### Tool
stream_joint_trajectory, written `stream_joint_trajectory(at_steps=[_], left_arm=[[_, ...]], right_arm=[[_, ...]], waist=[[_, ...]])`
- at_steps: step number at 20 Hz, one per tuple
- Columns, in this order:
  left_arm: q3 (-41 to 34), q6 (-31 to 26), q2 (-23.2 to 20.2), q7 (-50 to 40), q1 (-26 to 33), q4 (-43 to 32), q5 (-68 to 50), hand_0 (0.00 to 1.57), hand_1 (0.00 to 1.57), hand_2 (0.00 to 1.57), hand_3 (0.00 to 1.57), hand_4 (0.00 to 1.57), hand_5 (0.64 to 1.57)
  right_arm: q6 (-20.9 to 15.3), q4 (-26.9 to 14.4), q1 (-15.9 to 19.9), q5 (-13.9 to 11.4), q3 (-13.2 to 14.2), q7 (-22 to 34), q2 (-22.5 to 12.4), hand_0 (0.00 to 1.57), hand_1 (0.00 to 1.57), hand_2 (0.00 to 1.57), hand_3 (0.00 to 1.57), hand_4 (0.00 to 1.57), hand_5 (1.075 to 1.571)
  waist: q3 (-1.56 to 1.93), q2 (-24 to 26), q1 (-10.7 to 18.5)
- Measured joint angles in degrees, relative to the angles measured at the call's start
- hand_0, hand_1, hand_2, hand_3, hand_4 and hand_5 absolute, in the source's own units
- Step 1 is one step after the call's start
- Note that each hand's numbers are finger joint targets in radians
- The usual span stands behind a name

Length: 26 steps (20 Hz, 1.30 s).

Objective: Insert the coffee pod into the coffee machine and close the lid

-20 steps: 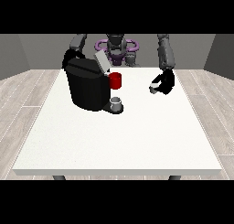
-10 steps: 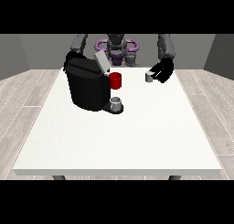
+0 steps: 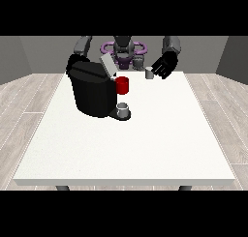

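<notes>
Coffee pod (image 3: 149, 73) pinched in fingers of hand at view's right (image 3: 163, 66), raised over white table (image 3: 145, 144). Coffee machine (image 3: 93, 90) lid (image 3: 107, 66) up; no legible writing. Other hand's fingers can't be told.

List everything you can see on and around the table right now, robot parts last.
table: one, white, fills the middle of the view
coffee machine: one, black with a red part at its front, table's left rear, lid raised
cup: one, grey, on the machine's base
coffee pod: one, pale grey, at the hand at the view's right
hand at the view's right: one, black, holding the pod
hand at the view's left: one, black, behind the machine
</notes>
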State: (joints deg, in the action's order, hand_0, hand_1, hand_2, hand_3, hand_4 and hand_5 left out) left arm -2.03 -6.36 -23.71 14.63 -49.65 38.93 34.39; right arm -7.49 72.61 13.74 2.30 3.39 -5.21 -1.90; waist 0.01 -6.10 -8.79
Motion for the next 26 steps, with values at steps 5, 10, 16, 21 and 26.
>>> stream_joint_trajectory(at_steps=[5,10,16,21,26], left_arm=[[-1.5,-0.7,-1.1,-2.6,-4.9,0.4,0.1,1.02,1.02,1.21,1.23,0.50,1.571],[-3.5,-0.8,-1.2,-6.3,-9.1,-0.6,-0.4,1.24,1.24,1.26,1.20,0.48,1.571],[-4.7,-1.4,-2.5,-7.6,-13.1,-1.4,-0.3,1.28,1.28,1.33,1.27,0.52,1.571],[-4.7,-0.6,-2.6,-7.5,-14.3,-1.8,0.6,1.26,1.26,1.30,1.24,0.49,1.571],[-4.9,-1.2,-2.5,-7.3,-15.8,-2.2,0.8,1.29,1.29,1.32,1.22,0.50,1.571]], right_arm=[[0.0,0.5,1.8,-0.2,-0.8,-0.1,0.5,0.00,0.00,0.00,0.00,0.50,1.571],[-0.3,2.7,3.3,-0.8,-2.7,2.0,0.8,0.00,0.00,0.00,0.00,0.51,1.571],[-0.9,4.7,3.3,-1.1,-3.9,2.0,0.7,0.00,0.00,0.00,0.00,0.51,1.571],[-1.6,5.8,3.8,-1.6,-3.9,2.5,0.3,0.00,0.00,0.00,0.00,0.52,1.571],[-2.9,6.3,5.3,-2.1,-3.2,2.8,0.3,0.00,0.00,0.00,0.00,0.53,1.571]], waist=[[0.00,-1.5,-1.8],[-0.01,-2.2,-4.5],[0.00,-4.2,-7.1],[-0.01,-5.8,-7.8],[-0.01,-7.1,-7.7]])
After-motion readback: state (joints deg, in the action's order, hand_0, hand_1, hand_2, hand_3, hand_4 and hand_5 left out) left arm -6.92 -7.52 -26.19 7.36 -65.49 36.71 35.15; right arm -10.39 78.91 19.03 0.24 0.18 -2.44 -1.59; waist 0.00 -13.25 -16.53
